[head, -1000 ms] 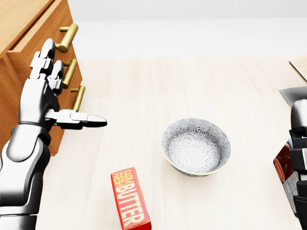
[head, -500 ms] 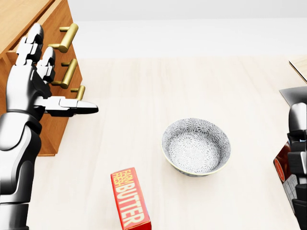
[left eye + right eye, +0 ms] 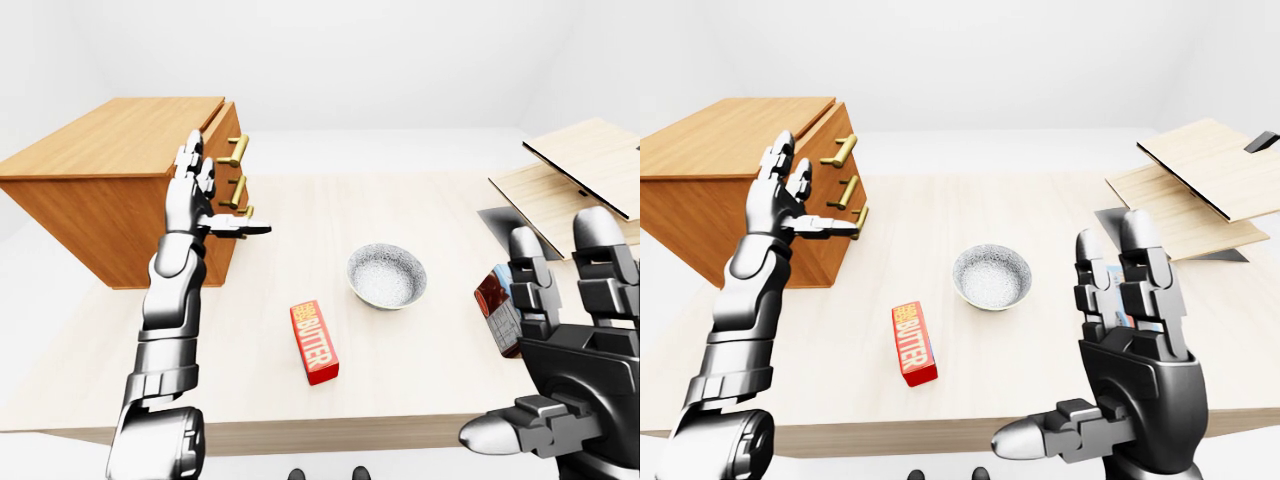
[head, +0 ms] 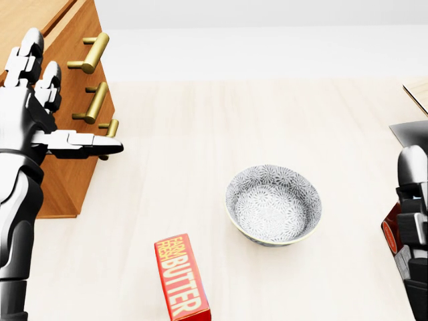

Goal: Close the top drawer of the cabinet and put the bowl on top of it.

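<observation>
The wooden cabinet (image 3: 110, 180) stands at the left end of the table, its three brass handles facing right. Its top drawer, marked by the top handle (image 4: 92, 55), still sticks out a little past the drawer fronts below it. My left hand (image 4: 60, 107) is open with spread fingers, the palm against the cabinet's front just left of the handles and the thumb pointing right. The patterned grey bowl (image 4: 273, 204) sits upright and empty mid-table, well to the right of that hand. My right hand (image 3: 1120, 330) is open and raised at the lower right, holding nothing.
A red butter box (image 4: 180, 277) lies below and left of the bowl. A red packet (image 4: 390, 231) sits at the right edge, beside my right hand. Flat wooden boards (image 3: 570, 170) lie at the table's far right.
My left hand has slid left across the cabinet's front, but the drawer front has not yet gone in. The cabinet's lower edge is now less hidden in the head view. Bowl and butter box stayed put.
</observation>
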